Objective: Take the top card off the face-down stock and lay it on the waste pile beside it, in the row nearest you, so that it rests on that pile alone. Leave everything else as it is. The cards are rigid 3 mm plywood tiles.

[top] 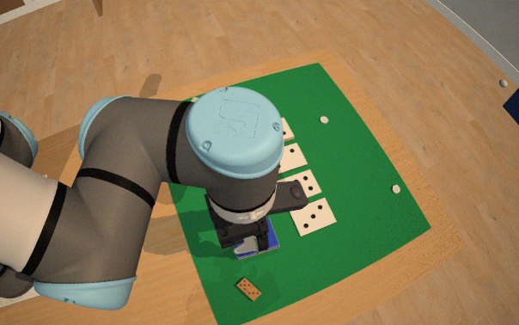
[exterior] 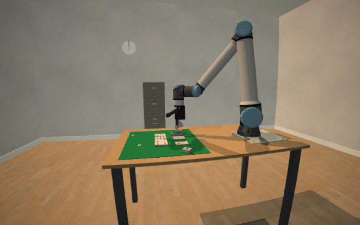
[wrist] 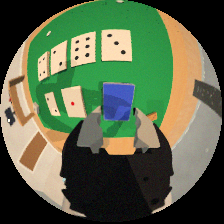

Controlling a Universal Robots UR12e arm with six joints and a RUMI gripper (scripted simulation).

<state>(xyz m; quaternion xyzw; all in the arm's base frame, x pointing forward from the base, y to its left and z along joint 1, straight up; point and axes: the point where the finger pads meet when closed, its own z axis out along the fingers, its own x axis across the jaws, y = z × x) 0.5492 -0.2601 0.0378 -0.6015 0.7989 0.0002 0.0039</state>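
The face-down stock (wrist: 118,101) is a blue-backed stack on the green mat (top: 344,172). In the top view it shows partly under my wrist (top: 270,240). My gripper (wrist: 117,107) is low over the stock. Its two grey fingers stand on either side of the near end of the top card, partly closed in, and the card lies flat on the stack. The waste pile (wrist: 72,101), a pale card with a red pip, lies beside the stock in the same row. The arm hides it in the top view.
Another pale card (wrist: 51,102) lies beyond the waste. A row of black-pipped cards (top: 313,217) runs along the mat's middle. A brown dotted block (top: 248,288) lies near the mat's front edge. Two white pegs (top: 324,119) (top: 395,188) sit on the mat's right part.
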